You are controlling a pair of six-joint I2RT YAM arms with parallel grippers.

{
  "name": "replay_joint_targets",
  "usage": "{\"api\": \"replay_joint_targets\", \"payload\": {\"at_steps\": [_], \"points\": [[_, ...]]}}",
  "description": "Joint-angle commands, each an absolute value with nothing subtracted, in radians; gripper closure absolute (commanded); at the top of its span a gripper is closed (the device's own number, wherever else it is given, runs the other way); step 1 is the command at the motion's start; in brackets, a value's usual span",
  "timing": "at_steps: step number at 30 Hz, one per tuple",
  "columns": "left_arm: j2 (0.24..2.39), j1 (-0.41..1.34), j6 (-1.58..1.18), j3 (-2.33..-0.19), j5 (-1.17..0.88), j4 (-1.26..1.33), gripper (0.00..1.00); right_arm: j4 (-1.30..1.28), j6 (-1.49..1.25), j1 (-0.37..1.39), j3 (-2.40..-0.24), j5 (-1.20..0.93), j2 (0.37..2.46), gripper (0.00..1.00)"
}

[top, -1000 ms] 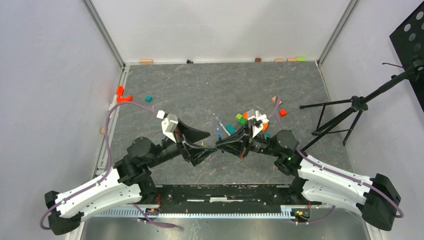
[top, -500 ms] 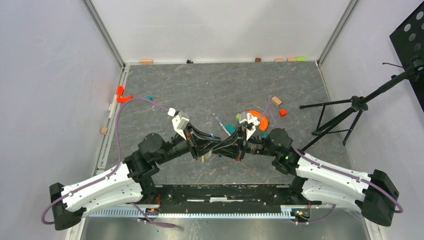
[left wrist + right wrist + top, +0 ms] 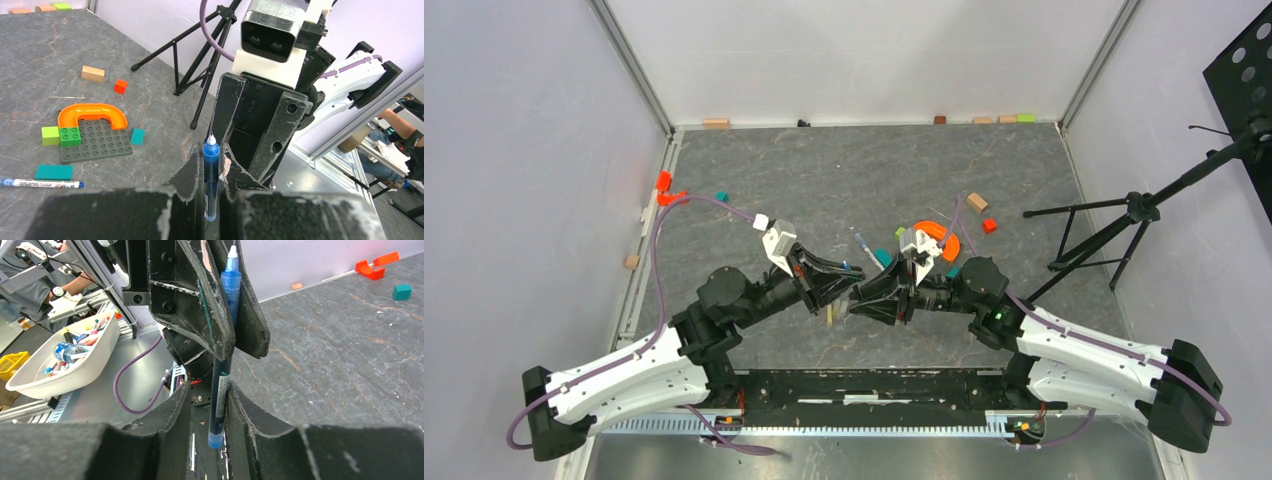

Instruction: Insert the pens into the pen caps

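A dark blue pen (image 3: 211,180) with a white tip stands upright between my two grippers, which meet tip to tip at the table's near middle. My left gripper (image 3: 211,150) (image 3: 842,288) is shut on the pen. My right gripper (image 3: 209,390) (image 3: 861,299) stands open around the same pen (image 3: 220,390), which rests against one finger with a gap on the other side. A white-barrelled pen with blue ends (image 3: 40,183) (image 3: 865,245) lies on the table. Below the left fingers lies a pale yellow pen (image 3: 831,315). I cannot make out the pen caps.
An orange arch (image 3: 92,111) sits on a dark grey baseplate (image 3: 95,145) with green blocks (image 3: 60,136) and teal blocks (image 3: 53,172) beside it. A black tripod (image 3: 1114,225) stands at the right. Small blocks line the back wall. A white bin (image 3: 60,365) sits off the table.
My left gripper moved right to meet the right gripper and shut on the blue pen. The right gripper's jaws, shut on that pen before, have parted.
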State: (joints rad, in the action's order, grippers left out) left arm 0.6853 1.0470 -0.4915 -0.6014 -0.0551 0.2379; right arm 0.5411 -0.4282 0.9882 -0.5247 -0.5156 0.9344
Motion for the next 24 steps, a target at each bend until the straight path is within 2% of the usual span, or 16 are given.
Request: {"api": "replay_joint_targets", "payload": {"at_steps": [1,4,9,11,12,13,14,15,16,18,24], "points": [[0.690,1.046,-0.516,-0.637,-0.052,0.294,0.98,0.559,-0.409,0.992,-0.558,-0.536,0.930,0.68],[0.697,1.045,-0.517,-0.637,-0.063,0.294,0.98,0.555,-0.406,0.992,-0.569,-0.535,0.938,0.75],[0.707,1.045,-0.518,-0.641,-0.074,0.289,0.98,0.555,-0.405,0.993,-0.569,-0.532,0.946,0.97],[0.712,1.046,-0.516,-0.640,-0.077,0.281,0.96,0.555,-0.405,0.993,-0.565,-0.530,0.946,1.00],[0.713,1.045,-0.514,-0.644,-0.077,0.268,0.82,0.551,-0.403,0.992,-0.562,-0.523,0.943,1.00],[0.714,1.045,-0.510,-0.652,-0.072,0.241,0.61,0.538,-0.398,0.993,-0.559,-0.507,0.935,1.00],[0.712,1.045,-0.505,-0.657,-0.064,0.213,0.35,0.516,-0.390,0.992,-0.558,-0.473,0.925,1.00],[0.706,1.046,-0.498,-0.664,-0.052,0.173,0.24,0.477,-0.379,0.992,-0.560,-0.434,0.911,1.00],[0.700,1.045,-0.491,-0.668,-0.035,0.138,0.17,0.431,-0.363,0.992,-0.565,-0.366,0.895,1.00],[0.672,1.046,-0.483,-0.669,0.022,0.052,0.12,0.300,-0.338,0.992,-0.581,-0.209,0.862,1.00],[0.621,1.045,-0.483,-0.668,0.165,-0.186,0.11,-0.035,-0.348,0.990,-0.625,0.339,0.772,1.00]]}}
